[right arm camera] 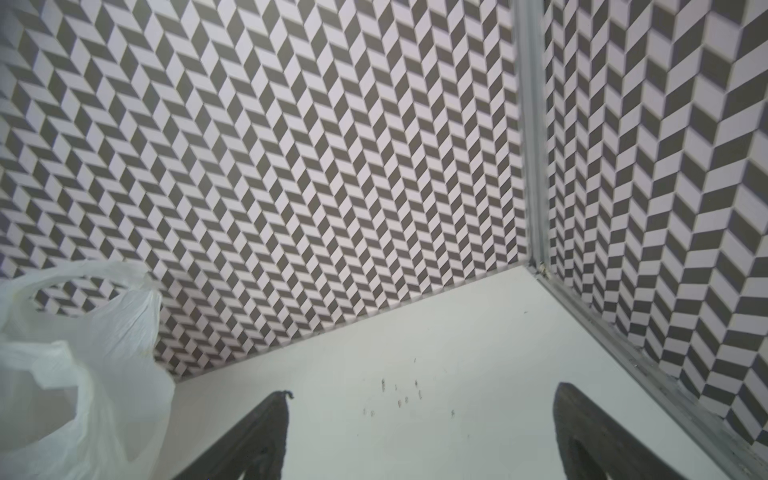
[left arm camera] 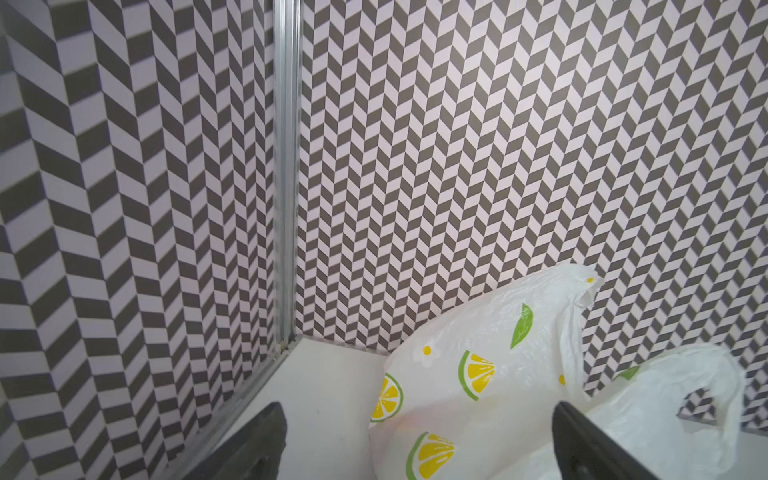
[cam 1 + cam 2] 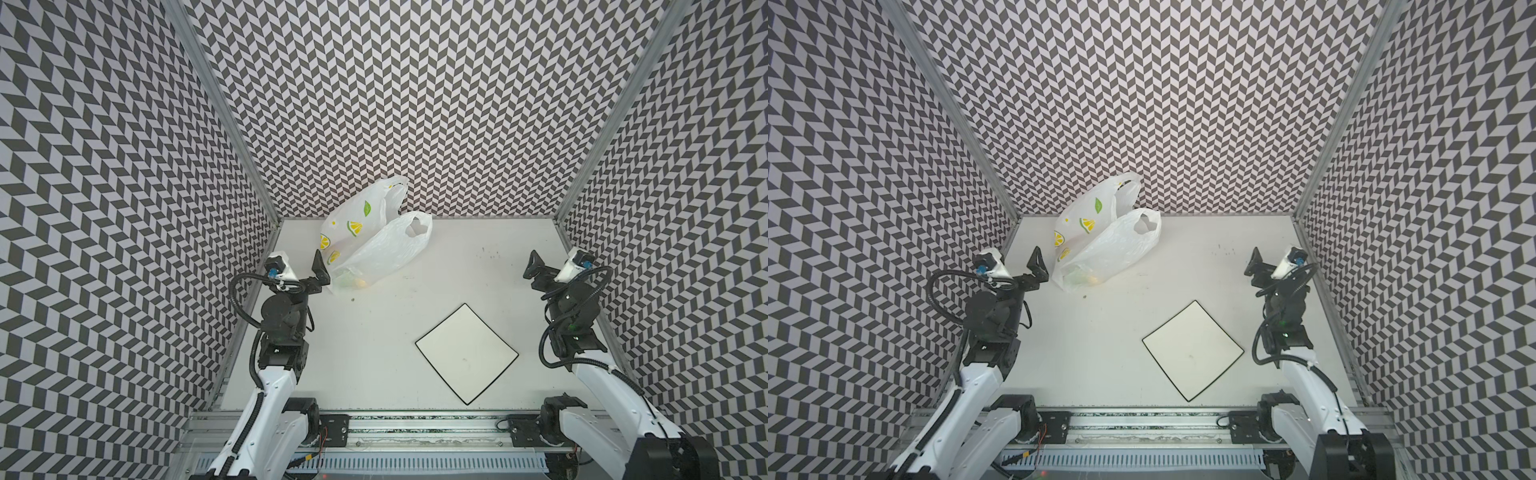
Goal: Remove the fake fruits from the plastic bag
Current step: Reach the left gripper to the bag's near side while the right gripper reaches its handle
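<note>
Left gripper (image 3: 319,272): jaws spread wide, nothing between them. In the left wrist view the left gripper (image 2: 417,405) shows two dark fingers (image 2: 266,444) well apart, and the plastic bag (image 2: 478,395) fills the space ahead of them and runs past the far finger. In both top views this gripper stands just beside the bag's near left edge. Whether a finger touches the film cannot be told.

Right gripper (image 3: 534,266): jaws likewise parted and empty, raised over bare table near the right wall. In the right wrist view the right gripper (image 1: 422,390) has only white table and a few small dark marks (image 1: 399,399) between its fingers. The bag (image 1: 83,374) sits far off to one side of that view, well apart from this gripper.

Plastic bag (image 3: 374,245): lies on the table (image 3: 374,353) just left of centre, its two handle loops rising against the back wall (image 3: 415,104). The side facing the left arm carries the lemon-slice print. The other side is plain translucent white, with its cut-out handle open.

Fake fruits (image 3: 356,283): inside the bag, at its near bottom end, seen only as blurred yellow and green shapes through the film. Number and kinds cannot be made out. They lie just beyond the left gripper, on its right in both top views (image 3: 1090,279).

Plate (image 3: 467,353): white, square, black-rimmed, set cornerwise between the two arms, well apart from the bag, nothing on it.
</note>
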Motion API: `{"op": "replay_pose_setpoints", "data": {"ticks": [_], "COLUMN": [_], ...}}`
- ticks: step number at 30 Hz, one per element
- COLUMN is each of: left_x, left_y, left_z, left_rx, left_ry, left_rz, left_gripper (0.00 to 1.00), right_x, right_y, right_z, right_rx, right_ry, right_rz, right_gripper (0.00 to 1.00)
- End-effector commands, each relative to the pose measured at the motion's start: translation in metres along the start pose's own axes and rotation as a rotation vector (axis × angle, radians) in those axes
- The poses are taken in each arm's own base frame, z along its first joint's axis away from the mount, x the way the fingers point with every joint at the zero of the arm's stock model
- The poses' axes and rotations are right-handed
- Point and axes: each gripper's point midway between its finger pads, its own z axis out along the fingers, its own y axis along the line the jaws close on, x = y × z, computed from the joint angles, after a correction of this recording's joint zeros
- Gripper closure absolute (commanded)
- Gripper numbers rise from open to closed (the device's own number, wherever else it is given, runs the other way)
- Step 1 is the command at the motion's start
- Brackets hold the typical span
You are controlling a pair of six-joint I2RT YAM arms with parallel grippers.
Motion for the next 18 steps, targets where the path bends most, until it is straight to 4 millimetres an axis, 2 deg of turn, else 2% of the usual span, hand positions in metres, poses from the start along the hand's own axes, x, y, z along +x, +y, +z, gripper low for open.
{"op": "replay_pose_setpoints", "data": {"ticks": [1, 5, 9, 12, 15, 18], "left_x": [0.043, 0.054, 0.063, 0.064, 0.066, 0.069], "left_y": [-0.004, -0.025, -0.051, -0.058, -0.062, -0.068], "left_z": [0.002, 0.02, 0.028, 0.025, 0.02, 0.015], "left_rx": [-0.014, 0.026, 0.108, 0.116, 0.11, 0.11], "left_ry": [0.26, 0.432, 0.56, 0.588, 0.616, 0.647], "left_rz": [-0.23, -0.393, -0.533, -0.631, -0.698, -0.74], "left_gripper": [0.0, 0.0, 0.0, 0.0, 0.0, 0.0], "right_x": [0.011, 0.004, 0.015, 0.025, 0.041, 0.055], "right_y": [0.048, 0.107, 0.174, 0.215, 0.25, 0.267], "right_z": [-0.005, -0.003, 0.013, 0.03, 0.049, 0.078], "right_rx": [-0.264, -0.522, -0.727, -0.837, -0.902, -0.861], "right_ry": [0.12, 0.165, 0.231, 0.265, 0.286, 0.299], "right_rz": [0.06, 0.064, -0.031, -0.063, -0.106, -0.124], "right_gripper": [0.08, 0.12, 0.12, 0.12, 0.12, 0.13]}}
